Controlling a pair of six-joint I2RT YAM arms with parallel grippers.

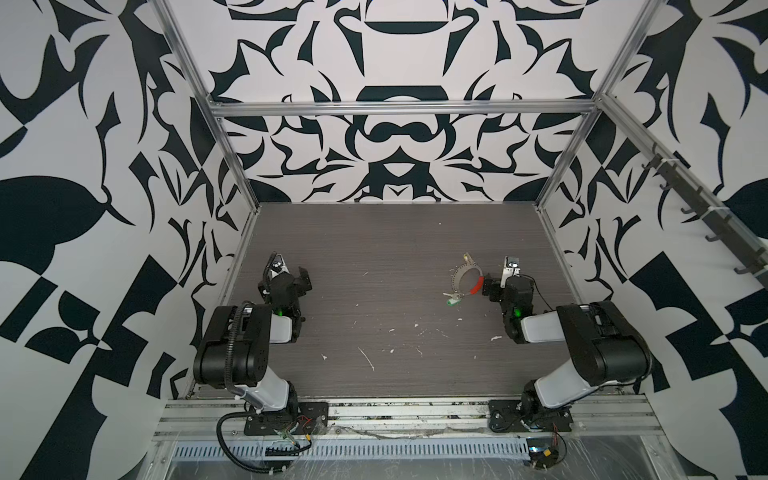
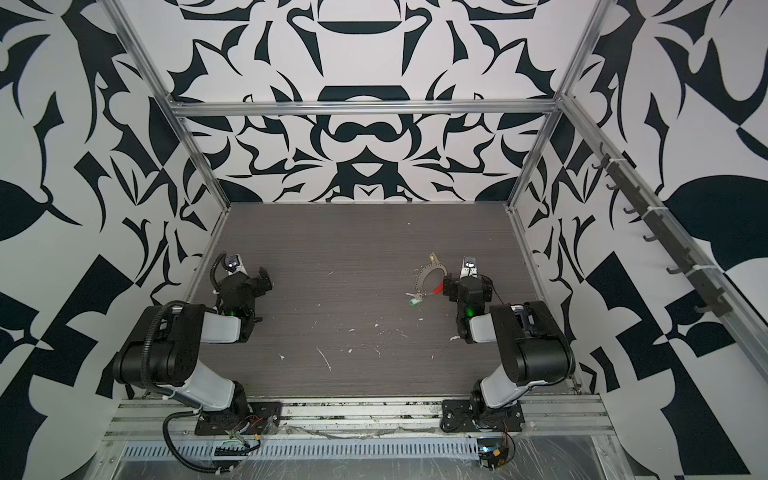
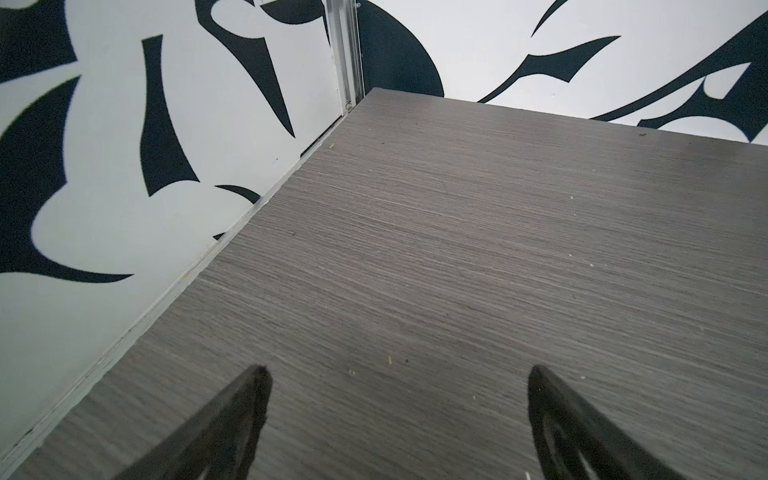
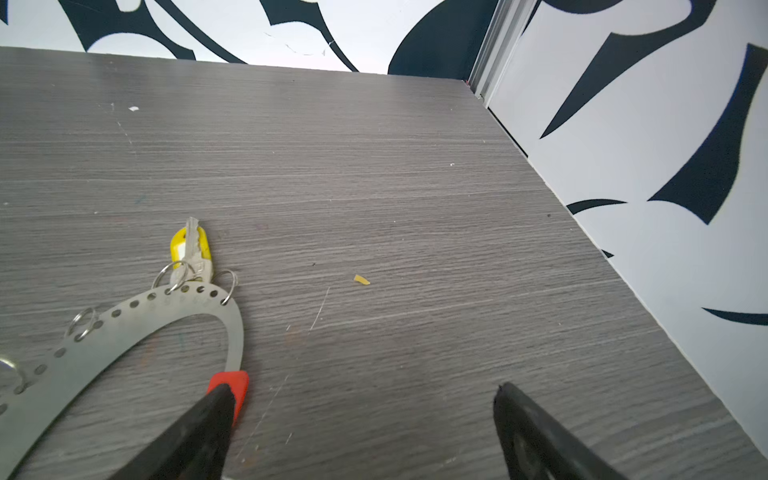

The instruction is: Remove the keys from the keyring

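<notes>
table (image 1: 374, 249): keyring (image 4: 104, 336) flat, right of centre | right gripper (image 4: 363, 390) gaping, empty, beside red sleeve (image 4: 239, 384); left gripper (image 3: 397, 370) gaping, empty, well apart | keyring looks stiff, thin, slick: you should pinch the sleeve | yellow key (image 4: 189, 249), green key (image 1: 450, 303): light, loose

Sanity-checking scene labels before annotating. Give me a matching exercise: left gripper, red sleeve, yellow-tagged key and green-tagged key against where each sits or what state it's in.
Things:
1. left gripper
2. red sleeve
3. yellow-tagged key
4. green-tagged key

Places or states:
A. at the far end of the keyring
B. open over bare table, well away from the keyring
C. at the near end of the keyring
D. right beside one finger of the open right gripper

Pairs: 1-B; 2-D; 3-A; 4-C.
</notes>
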